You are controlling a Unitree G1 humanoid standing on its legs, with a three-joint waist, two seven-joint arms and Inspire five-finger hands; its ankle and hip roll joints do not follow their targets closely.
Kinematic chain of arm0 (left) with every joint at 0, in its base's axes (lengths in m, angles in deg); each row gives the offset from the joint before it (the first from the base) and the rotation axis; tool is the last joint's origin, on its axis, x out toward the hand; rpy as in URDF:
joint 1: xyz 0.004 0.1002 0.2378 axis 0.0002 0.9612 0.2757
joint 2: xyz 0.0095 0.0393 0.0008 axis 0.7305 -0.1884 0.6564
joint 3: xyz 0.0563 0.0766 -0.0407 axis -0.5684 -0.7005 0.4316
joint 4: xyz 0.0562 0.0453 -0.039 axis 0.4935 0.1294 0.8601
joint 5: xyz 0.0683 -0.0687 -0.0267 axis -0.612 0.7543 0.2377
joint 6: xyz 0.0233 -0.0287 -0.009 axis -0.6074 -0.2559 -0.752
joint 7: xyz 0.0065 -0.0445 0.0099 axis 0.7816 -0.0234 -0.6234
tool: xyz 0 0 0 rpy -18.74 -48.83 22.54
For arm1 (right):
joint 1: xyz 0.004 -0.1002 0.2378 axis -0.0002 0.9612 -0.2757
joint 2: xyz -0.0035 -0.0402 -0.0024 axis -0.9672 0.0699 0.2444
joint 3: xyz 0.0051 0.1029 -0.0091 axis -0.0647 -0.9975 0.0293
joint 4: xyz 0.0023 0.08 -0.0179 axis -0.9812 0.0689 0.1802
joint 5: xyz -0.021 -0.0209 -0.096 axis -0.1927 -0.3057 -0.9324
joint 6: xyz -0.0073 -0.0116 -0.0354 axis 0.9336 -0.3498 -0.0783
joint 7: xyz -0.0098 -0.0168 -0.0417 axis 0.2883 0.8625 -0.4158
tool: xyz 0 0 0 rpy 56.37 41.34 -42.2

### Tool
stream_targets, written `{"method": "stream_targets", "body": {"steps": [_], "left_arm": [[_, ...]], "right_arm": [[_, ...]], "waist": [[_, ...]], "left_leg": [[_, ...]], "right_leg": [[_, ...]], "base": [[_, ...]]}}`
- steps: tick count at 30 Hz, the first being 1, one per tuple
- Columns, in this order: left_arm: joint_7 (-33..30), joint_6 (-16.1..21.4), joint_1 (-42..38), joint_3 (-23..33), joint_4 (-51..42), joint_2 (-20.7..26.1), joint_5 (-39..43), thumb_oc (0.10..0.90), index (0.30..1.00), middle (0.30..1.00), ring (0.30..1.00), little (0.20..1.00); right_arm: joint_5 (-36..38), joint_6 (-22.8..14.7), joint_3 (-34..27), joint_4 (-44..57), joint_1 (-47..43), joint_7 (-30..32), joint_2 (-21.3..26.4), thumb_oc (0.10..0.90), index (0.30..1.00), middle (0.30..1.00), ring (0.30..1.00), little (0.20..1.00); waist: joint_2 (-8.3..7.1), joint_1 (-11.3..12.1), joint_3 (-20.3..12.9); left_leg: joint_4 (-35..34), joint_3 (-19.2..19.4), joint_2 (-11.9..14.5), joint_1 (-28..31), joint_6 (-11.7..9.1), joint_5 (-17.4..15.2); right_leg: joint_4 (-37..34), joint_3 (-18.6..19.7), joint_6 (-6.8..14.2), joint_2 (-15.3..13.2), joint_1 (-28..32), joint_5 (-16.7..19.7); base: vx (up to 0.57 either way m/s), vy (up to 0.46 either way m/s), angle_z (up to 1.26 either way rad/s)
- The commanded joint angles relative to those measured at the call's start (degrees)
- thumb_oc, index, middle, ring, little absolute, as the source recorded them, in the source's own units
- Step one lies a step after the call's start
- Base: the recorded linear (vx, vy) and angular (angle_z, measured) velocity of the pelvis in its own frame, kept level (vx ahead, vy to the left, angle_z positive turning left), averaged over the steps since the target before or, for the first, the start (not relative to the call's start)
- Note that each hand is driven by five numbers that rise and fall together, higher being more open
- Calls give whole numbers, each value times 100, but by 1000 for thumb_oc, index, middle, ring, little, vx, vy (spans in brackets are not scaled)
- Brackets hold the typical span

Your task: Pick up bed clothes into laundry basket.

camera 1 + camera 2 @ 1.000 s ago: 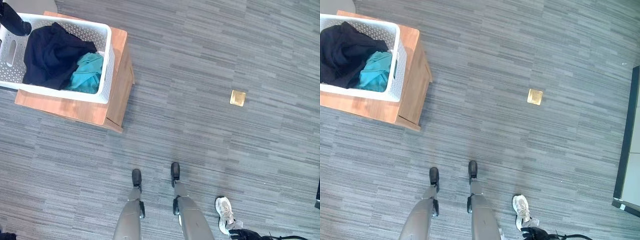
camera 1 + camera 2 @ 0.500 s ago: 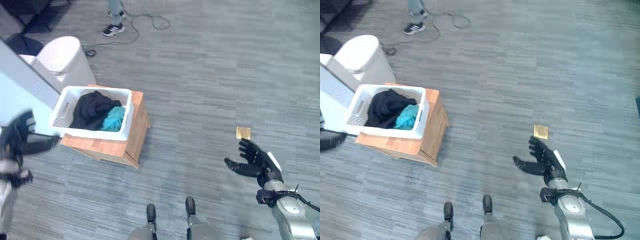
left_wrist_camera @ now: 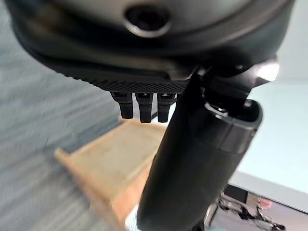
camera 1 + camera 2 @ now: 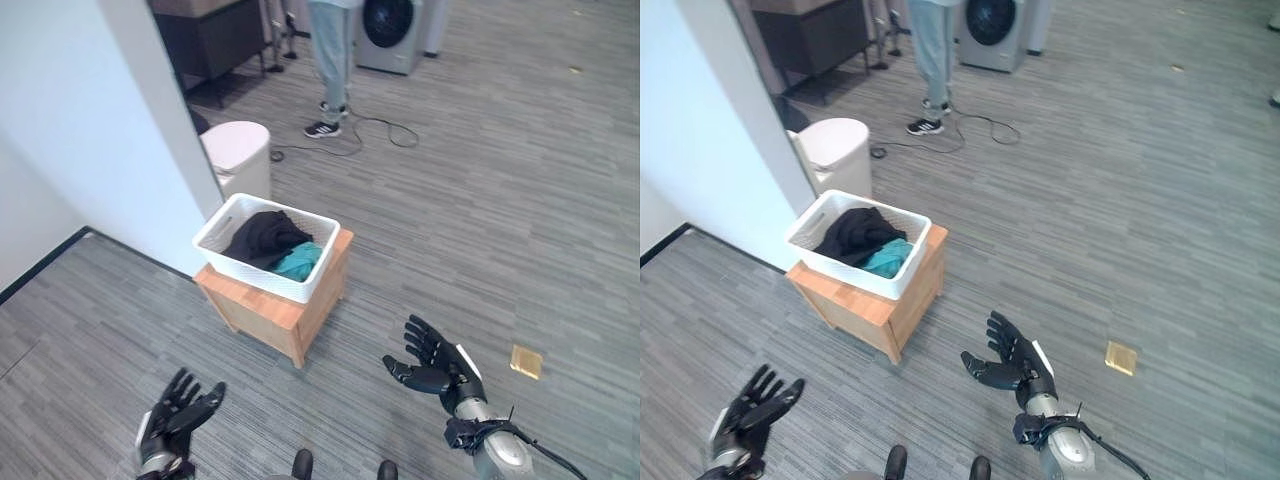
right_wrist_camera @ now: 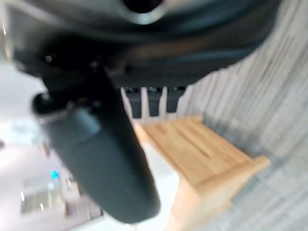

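The camera had tipped up since a moment before, so the white laundry basket (image 4: pixel 266 245) now sat near the middle of the frame on its small wooden desk (image 4: pixel 283 315), with dark and teal clothes (image 4: pixel 276 244) already inside. The left hand (image 4: pixel 175 413) at the lower left and the right hand (image 4: pixel 430 362) at the lower right were both open and empty, well apart from the basket. No more clothes showed on the floor (image 4: pixel 480 230), so the job looked nearly done.

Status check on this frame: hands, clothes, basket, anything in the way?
Left hand and right hand open, holding nothing. Dark garment and teal garment lie in white laundry basket on wooden stand. Person stands well beyond.
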Motion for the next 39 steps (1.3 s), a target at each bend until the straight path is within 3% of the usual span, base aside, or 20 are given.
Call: {"method": "stream_targets", "body": {"steps": [1, 2, 3, 4, 6, 9, 10, 11, 12, 15, 16, 17, 18, 20, 23, 26, 29, 31, 32, 39], "left_arm": [[-59, 641, -646, 115, -403, 602, 355, 800, 900, 900, 900, 900], [63, 675, -796, -126, -419, 809, 157, 800, 900, 900, 900, 900], [73, 695, -882, -231, -422, 878, 127, 800, 900, 900, 900, 900], [55, 745, -1010, -351, -377, 907, 150, 800, 900, 900, 900, 900], [45, 815, -1152, -388, -354, 840, 181, 800, 900, 900, 900, 900], [-91, 894, -1051, -316, -429, 486, 168, 800, 900, 900, 900, 900], [-120, 868, -905, -216, -423, 208, 274, 800, 900, 900, 900, 900], [-120, 866, -904, -215, -427, 205, 273, 800, 900, 900, 900, 900], [-97, 808, -750, -170, -378, 193, 175, 800, 900, 900, 900, 900], [-48, 758, -477, -38, -566, 216, 178, 800, 900, 900, 900, 900], [-81, 802, -468, 127, -704, 287, 221, 800, 900, 900, 900, 900], [-83, 799, -465, 129, -709, 287, 219, 800, 900, 900, 900, 900], [-117, 796, -419, 189, -757, 284, 177, 800, 900, 900, 900, 900], [-74, 784, -370, 230, -851, 290, 101, 800, 900, 900, 900, 900], [-53, 684, -348, 181, -808, 274, 106, 800, 900, 900, 900, 900], [76, 554, -188, 97, -888, 179, 77, 800, 900, 900, 900, 900], [118, 480, -131, 32, -885, 368, -177, 800, 900, 900, 900, 900], [58, 523, -229, -147, -839, 664, -420, 800, 900, 900, 900, 900], [78, 527, -222, -68, -919, 690, -454, 800, 900, 900, 900, 900], [-165, 568, -213, -162, -898, 391, -752, 800, 900, 900, 900, 900]], "right_arm": [[-81, -647, 56, 1059, -122, 21, 178, 800, 900, 900, 900, 900], [-365, -749, 110, 1306, -100, -39, 519, 800, 900, 900, 900, 900], [-410, -790, 104, 1428, -132, -34, 657, 800, 900, 900, 900, 900], [-380, -864, 184, 1476, -247, 18, 756, 800, 900, 900, 900, 900], [-384, -929, 334, 1427, -482, 83, 840, 800, 900, 900, 900, 900], [-346, -899, 566, 1398, -805, 93, 1048, 800, 900, 900, 900, 900], [-214, -824, 624, 1229, -890, 92, 1059, 800, 900, 900, 900, 900], [-212, -827, 625, 1223, -895, 91, 1062, 800, 900, 900, 900, 900], [-278, -724, 632, 1046, -855, 105, 1085, 800, 900, 900, 900, 900], [-233, -651, 594, 864, -761, 222, 1061, 800, 900, 900, 900, 900], [-223, -679, 523, 892, -713, 252, 1001, 800, 900, 900, 900, 900], [-223, -679, 524, 893, -712, 252, 1001, 800, 900, 900, 900, 900], [-258, -700, 450, 883, -633, 287, 966, 800, 900, 900, 900, 900], [-294, -701, 308, 675, -527, 366, 880, 800, 900, 900, 900, 900], [-240, -661, -52, 463, -334, 503, 709, 800, 900, 900, 900, 900], [-190, -578, -250, 232, -307, 562, 460, 800, 900, 900, 900, 900], [-352, -528, -415, 230, -386, 574, 427, 800, 900, 900, 900, 900], [-98, -541, -396, 179, -422, 615, 321, 800, 900, 900, 900, 900], [45, -524, -391, 115, -386, 520, 275, 800, 900, 900, 900, 900], [149, -398, -177, -188, -526, 536, 162, 800, 900, 900, 900, 900]], "waist": [[-87, -133, -222], [-61, -253, -191], [1, -292, -155], [-4, -300, -100], [41, -271, -26], [59, -33, 156], [-52, 182, 301], [-38, 186, 295], [-147, 248, 271], [-381, 414, 234], [-446, 350, 165], [-448, 331, 159], [-450, 241, 96], [-348, 187, -55], [-192, 58, -216], [9, 178, -307], [18, 120, -161], [63, -304, -63], [84, -262, -68], [-157, -75, -339]], "left_leg": [[458, -787, -215, -403, -109, -57], [546, -1507, -384, -639, -262, 147], [526, -1781, -412, -802, -343, 339], [474, -1964, -459, -970, -429, 517], [310, -1995, -402, -1113, -512, 640], [-116, -1917, -425, -1663, -651, 785], [181, -1126, -406, -1664, -470, 458], [214, -1126, -401, -1691, -470, 446], [790, -618, -308, -1619, -292, 245], [2039, -171, -122, -1397, -232, 59], [2124, 440, 484, -1015, -272, -9], [2115, 421, 477, -1024, -274, 8], [2021, 902, 944, -725, -318, 30], [1529, 1516, 1385, -242, -498, -39], [1084, 2090, 1502, -127, -679, -318], [562, 2091, 1019, -108, -499, -591], [667, 1520, 446, -213, -91, -611], [608, 726, 184, -216, 0, -448], [535, 492, 79, -150, 39, -431], [326, 315, -151, -69, 137, -404]], "right_leg": [[1205, 1554, 48, 443, -220, -804], [1263, 2711, -31, 830, -64, -880], [1322, 3111, -96, 1064, -57, -956], [1284, 3401, -150, 1261, 43, -1111], [1088, 3217, -273, 1280, 28, -1123], [754, 2534, -497, 1340, -74, -1103], [738, 2051, -472, 1207, -168, -994], [724, 2055, -467, 1217, -176, -974], [615, 1677, -397, 1001, -194, -876], [238, 557, -369, 379, -355, -480], [164, -58, -390, 133, -427, -412], [154, -77, -391, 129, -427, -402], [145, -451, -407, 27, -463, -380], [112, -1311, -362, -217, -393, -408], [234, -2257, -180, -711, -46, -382], [570, -2837, 2, -1170, 45, -162], [1448, -2275, 55, -1553, -174, 176], [1457, -80, 106, -386, -590, -44], [1295, 440, 103, -146, -655, -113], [-33, 408, 149, -109, -333, 79]], "base": [[-131, -245, 253], [-212, -276, 251], [-304, -345, 267], [-221, -187, 204], [-299, -211, 223], [-521, -431, 191], [-460, -327, 200], [-438, -202, 205], [-267, -75, 167], [-501, -83, 246], [-416, -20, 275], [-366, 26, 228], [-212, 71, 224], [-239, 142, 318], [-119, 256, 383], [-59, 397, 226], [-75, 349, 121], [-79, 188, 194], [36, 119, 192], [33, -7, 59]]}}
